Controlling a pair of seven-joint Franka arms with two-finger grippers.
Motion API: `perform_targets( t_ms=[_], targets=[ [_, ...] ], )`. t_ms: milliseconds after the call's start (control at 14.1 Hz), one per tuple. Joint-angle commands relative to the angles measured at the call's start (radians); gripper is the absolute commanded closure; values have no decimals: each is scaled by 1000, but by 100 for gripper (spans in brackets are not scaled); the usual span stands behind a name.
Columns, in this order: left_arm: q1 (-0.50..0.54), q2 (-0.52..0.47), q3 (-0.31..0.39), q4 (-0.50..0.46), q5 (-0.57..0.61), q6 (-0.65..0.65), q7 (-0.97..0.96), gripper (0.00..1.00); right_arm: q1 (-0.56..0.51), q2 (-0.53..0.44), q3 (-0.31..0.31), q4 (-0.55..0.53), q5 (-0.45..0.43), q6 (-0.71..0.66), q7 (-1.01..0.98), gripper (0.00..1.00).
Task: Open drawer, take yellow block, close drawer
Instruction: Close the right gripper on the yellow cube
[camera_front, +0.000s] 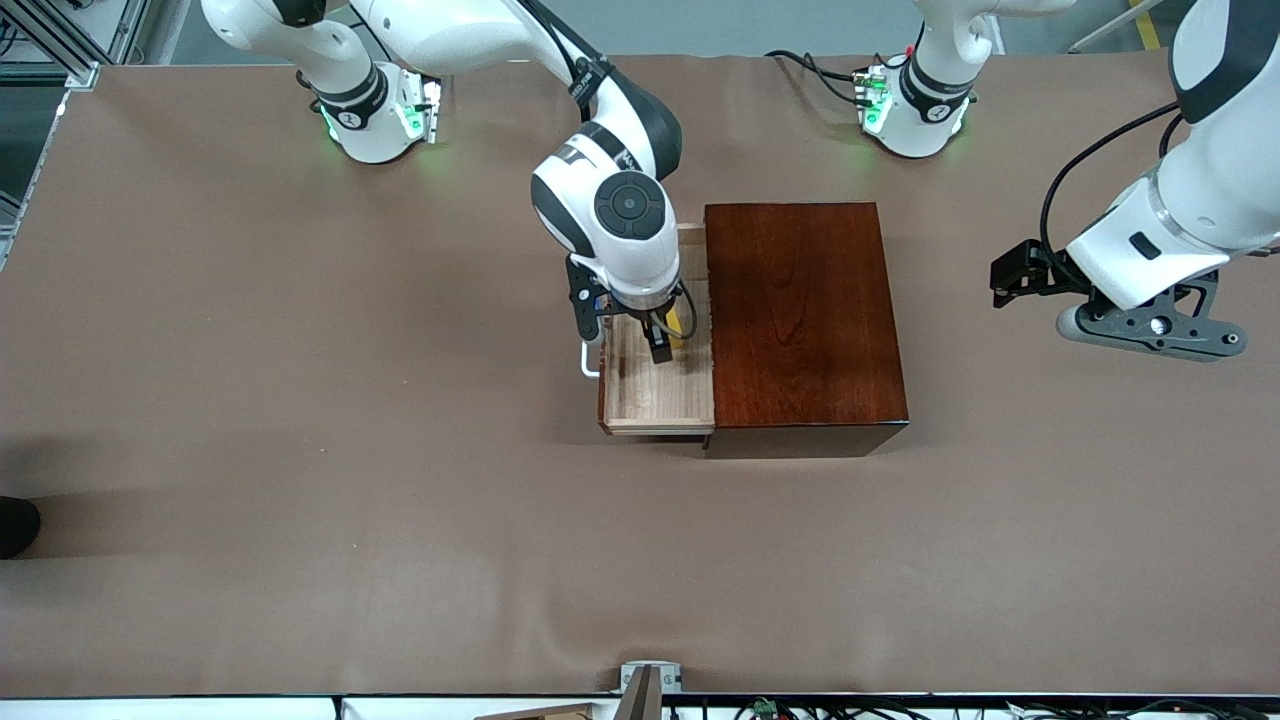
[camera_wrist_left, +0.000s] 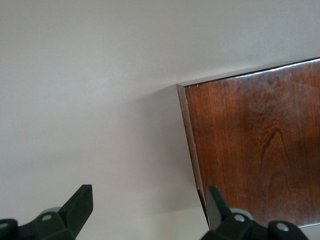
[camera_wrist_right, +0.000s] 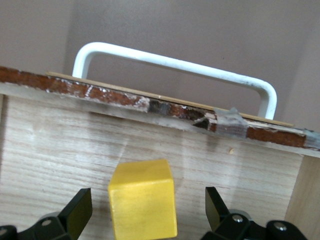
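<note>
- Front view: a brown-covered table (camera_front: 300, 450) with 2 white robot arms based along its upper edge. Near the middle sits a glossy reddish-brown wooden box (camera_front: 805, 310). Its drawer (camera_front: 655, 400), a pale-wood tray, is pulled out toward the right arm's end of the table, and part of its white handle (camera_front: 588, 362) shows at the drawer's outer end.
- Front view: the right gripper (camera_front: 663, 340) reaches down into the open drawer. A sliver of the yellow block (camera_front: 676, 322) shows beside its fingers, inside the tray. Apart from the block, the part of the tray that shows is bare.
- Front view: the left gripper (camera_front: 1150, 330) hangs in the air over bare table toward the left arm's end, well apart from the box. This arm waits.
- Left wrist view: the left gripper's 2 dark fingertips (camera_wrist_left: 80, 202) stand spread with nothing between them. Below are the table covering and one corner of the box top.
- Right wrist view: the right gripper's fingertips (camera_wrist_right: 77, 205) stand spread wide, 1 on each side of the yellow block, with a gap on both sides, so nothing is pinched yet. The block rests on the drawer's wooden floor, near the front wall that carries the U-shaped handle.
- Progress, as a judgement: step 1, opening the drawer, looks done. The grasp is lined up but not made. Left to do: close on the block, lift it out, then push the drawer shut.
</note>
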Motion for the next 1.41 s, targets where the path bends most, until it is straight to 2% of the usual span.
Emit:
perform_targets(
  t_ms=[0, 212, 424, 495, 849, 1132, 1344],
  targets=[
    [-5, -28, 0, -14, -15, -8, 8, 0, 23, 25, -11, 20, -14, -4, 25, 0],
    [-6, -28, -9, -14, -15, -10, 7, 0, 37, 32, -11, 16, -15, 55, 28, 0],
    [-5, -27, -9, -14, -15, -10, 8, 0, 41, 35, -13, 17, -18, 65, 27, 91],
    [-6, -27, -9, -14, -15, -10, 8, 0, 38, 32, -14, 17, -23, 63, 27, 100],
    [-5, -25, -13, -14, -15, -10, 8, 0, 20, 14, -21, 25, -37, 44, 24, 100],
    [-5, -25, -15, -14, -15, -10, 8, 0, -12, -72, -21, 25, -58, 4, 2, 100],
    [-6, -25, -15, -13, -16, -8, 8, 0, -60, -133, -19, 25, -55, -65, -99, 100]
  ],
)
